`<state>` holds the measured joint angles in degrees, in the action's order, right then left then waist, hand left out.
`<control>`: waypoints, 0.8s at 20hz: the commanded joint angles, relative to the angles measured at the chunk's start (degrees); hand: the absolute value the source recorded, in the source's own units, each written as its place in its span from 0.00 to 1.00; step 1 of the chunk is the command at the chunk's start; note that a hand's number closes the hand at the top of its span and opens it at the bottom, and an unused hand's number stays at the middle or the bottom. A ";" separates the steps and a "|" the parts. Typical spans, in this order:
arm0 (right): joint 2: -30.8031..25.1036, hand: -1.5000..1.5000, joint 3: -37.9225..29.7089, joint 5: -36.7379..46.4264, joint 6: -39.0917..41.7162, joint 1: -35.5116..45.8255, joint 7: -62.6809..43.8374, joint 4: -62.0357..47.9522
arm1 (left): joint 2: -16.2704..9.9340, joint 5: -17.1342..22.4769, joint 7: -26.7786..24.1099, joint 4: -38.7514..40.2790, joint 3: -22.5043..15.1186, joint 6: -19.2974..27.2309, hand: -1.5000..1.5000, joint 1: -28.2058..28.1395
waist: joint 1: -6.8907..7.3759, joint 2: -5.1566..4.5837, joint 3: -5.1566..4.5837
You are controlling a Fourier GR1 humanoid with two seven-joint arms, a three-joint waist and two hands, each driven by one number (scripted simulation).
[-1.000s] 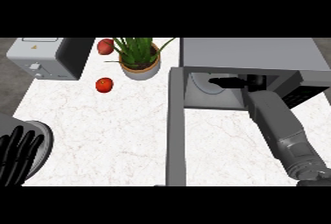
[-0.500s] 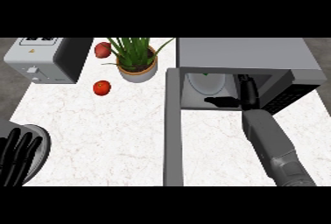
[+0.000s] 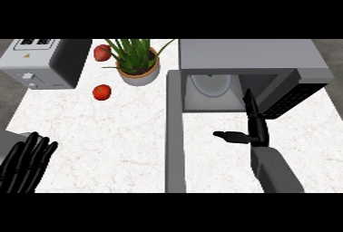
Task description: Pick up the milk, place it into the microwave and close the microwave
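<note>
The microwave [image 3: 248, 54] stands at the back right with its cavity open. Its grey door [image 3: 175, 136] is swung out toward me, edge-on, left of the opening. Inside lies a round white turntable [image 3: 201, 88] bearing a pale object with a small green mark [image 3: 212, 81], apparently the milk seen from above. My right hand [image 3: 255, 124] is in front of the opening, outside the cavity, fingers straight and pointing at it, thumb sticking out left, holding nothing. My left hand [image 3: 26, 163] rests open at the lower left edge.
A grey toaster [image 3: 36, 63] sits at the back left. A potted green plant [image 3: 137, 65] stands next to the microwave, with one red fruit [image 3: 102, 52] behind it and another [image 3: 102, 92] in front on the white marble counter [image 3: 114, 136].
My right hand has drawn back out of the microwave cavity toward me and holds nothing. The view has shifted slightly. The left hand has moved a little to the right.
</note>
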<state>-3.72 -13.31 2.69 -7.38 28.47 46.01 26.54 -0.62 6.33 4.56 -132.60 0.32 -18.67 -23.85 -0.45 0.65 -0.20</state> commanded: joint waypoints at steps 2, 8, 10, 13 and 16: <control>0.82 0.00 2.00 -1.14 5.26 -10.78 2.19 7.21 | -1.89 1.90 -0.11 0.83 -2.87 -4.67 0.00 -0.33 | -0.54 -0.18 0.12; 2.90 0.00 4.48 -3.53 12.14 -21.93 3.32 16.62 | -2.24 -4.36 -1.55 3.85 -8.53 -7.15 1.00 0.94 | -0.39 -0.26 0.13; 2.06 0.00 5.56 -3.75 13.97 -26.02 4.20 20.45 | -2.27 -5.08 -3.17 8.27 -7.23 -6.94 1.00 5.11 | -0.13 -0.45 0.15; 0.24 0.00 7.07 -5.70 17.10 -33.85 1.47 32.11 | -0.15 -6.99 -3.95 10.34 -10.91 -6.11 1.00 5.03 | -0.53 -0.36 0.11; 2.72 0.00 8.68 -4.97 15.11 -38.62 3.17 34.73 | -1.22 -7.52 -2.53 14.58 -10.80 -6.82 1.00 10.10 | -0.01 -0.56 0.17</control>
<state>-1.76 -6.15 -1.96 7.53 -3.45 49.10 54.84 -1.95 1.20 3.31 -122.36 -8.89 -25.00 -16.74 -0.79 0.21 -0.06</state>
